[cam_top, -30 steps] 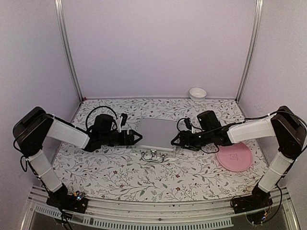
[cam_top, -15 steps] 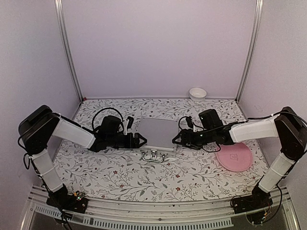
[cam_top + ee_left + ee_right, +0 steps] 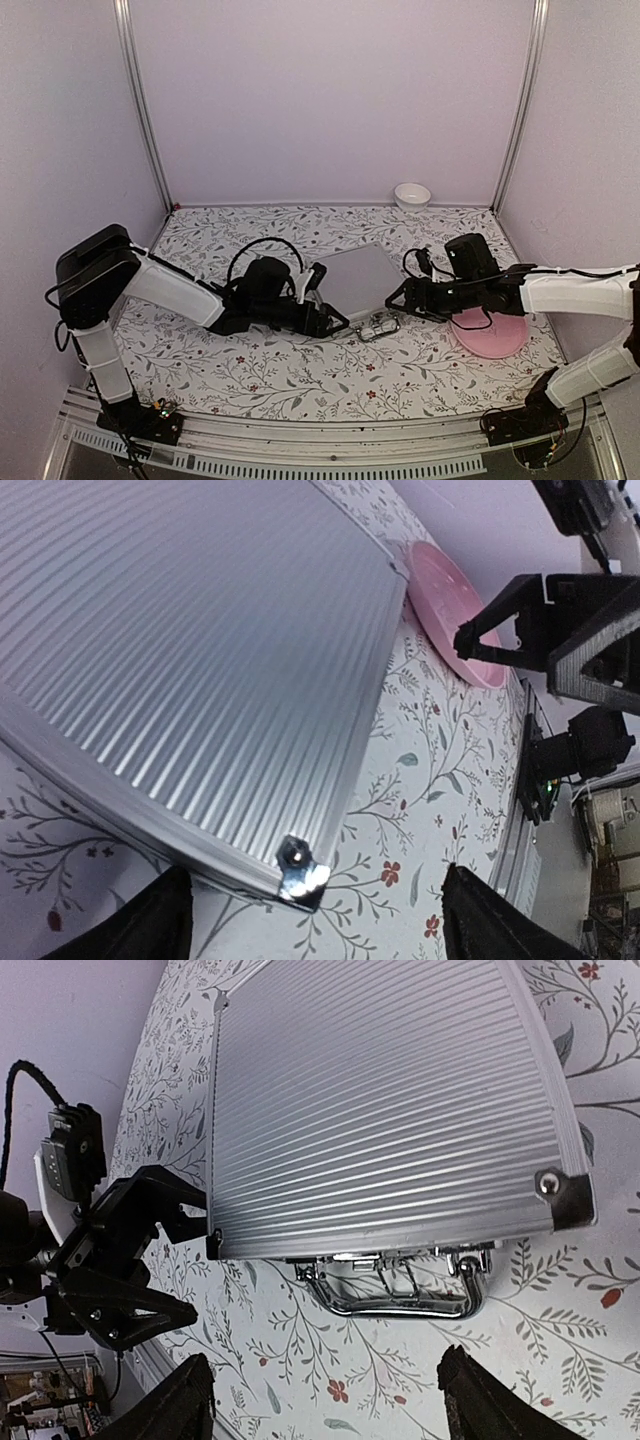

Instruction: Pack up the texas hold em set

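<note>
Case (image 3: 352, 282) newly askew; tools (image 3: 335, 322) (image 3: 397, 299) agape, empty

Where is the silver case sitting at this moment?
Near the centre of the top view, the closed silver case lies skewed between the left claw and the right claw. Its handle faces the near edge, left of the pink plate.

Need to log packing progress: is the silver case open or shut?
Shut. The silver case shows only its ribbed lid, flush with the base at the handle; no lining or chips show. Latches fastened: cannot tell.
</note>
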